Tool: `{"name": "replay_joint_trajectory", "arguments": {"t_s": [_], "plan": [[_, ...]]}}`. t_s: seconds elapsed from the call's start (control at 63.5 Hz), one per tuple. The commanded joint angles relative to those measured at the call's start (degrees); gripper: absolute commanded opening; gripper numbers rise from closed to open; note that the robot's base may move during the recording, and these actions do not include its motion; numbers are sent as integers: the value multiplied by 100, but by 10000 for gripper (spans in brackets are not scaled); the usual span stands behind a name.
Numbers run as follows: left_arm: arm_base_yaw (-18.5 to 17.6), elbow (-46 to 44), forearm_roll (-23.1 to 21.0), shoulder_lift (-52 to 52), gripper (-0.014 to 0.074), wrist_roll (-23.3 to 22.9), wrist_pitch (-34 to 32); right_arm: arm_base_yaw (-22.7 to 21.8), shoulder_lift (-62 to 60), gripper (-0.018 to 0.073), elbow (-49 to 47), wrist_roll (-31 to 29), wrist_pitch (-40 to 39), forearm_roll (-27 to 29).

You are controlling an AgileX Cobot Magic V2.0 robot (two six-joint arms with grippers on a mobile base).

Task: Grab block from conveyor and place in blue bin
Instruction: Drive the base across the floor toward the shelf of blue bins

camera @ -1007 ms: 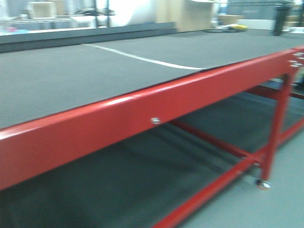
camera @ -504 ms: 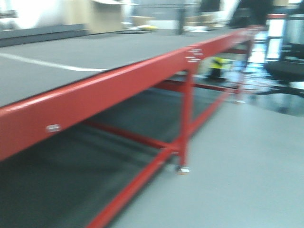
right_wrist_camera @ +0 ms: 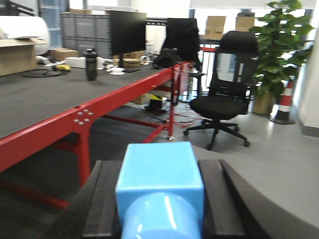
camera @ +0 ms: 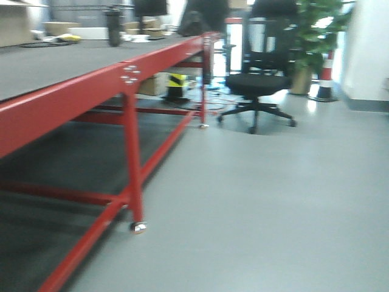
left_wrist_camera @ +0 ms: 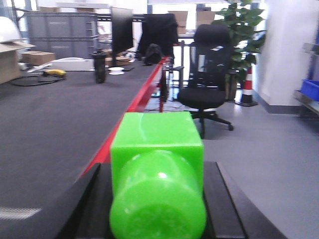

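Since the left gripper [left_wrist_camera: 158,199] clamps a green block [left_wrist_camera: 157,134] and the right gripper [right_wrist_camera: 159,201] a blue block [right_wrist_camera: 159,172] beside the conveyor [camera: 55,67], transport seems underway; next, find the blue bin.

**Front view.** A smooth grey floor [camera: 273,201] fills the span from 3 to 6 o'clock and turns glossy with daylight glare toward 12 o'clock. A black office chair [camera: 261,67] on a star base stands at 12 o'clock. A green potted plant [camera: 316,30] rises just behind it at 1 o'clock, with a red-and-white traffic cone [camera: 327,76] beside the pot. A white wall [camera: 371,42] with a grey skirting closes the scene at 2 o'clock.

**Left wrist view.** At 11 o'clock are a dark monitor [left_wrist_camera: 122,30], stacked grey crates [left_wrist_camera: 62,32] and a black bottle [left_wrist_camera: 100,66]. A dark jacket [left_wrist_camera: 159,32] hangs near 12 o'clock.

**Right wrist view.** Cardboard boxes [right_wrist_camera: 227,22] sit high at 12 o'clock.
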Motion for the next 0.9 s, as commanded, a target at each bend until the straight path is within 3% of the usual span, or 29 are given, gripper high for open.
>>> {"name": "replay_joint_trajectory", "arguments": {"t_s": [0.0, 0.881], "plan": [[-33, 10, -32, -18, -111, -6, -89, 10, -24, -167, 6, -21, -53, -26], [-33, 10, -32, -18, -111, -6, -89, 10, -24, -167, 6, -21, -53, -26]]}}
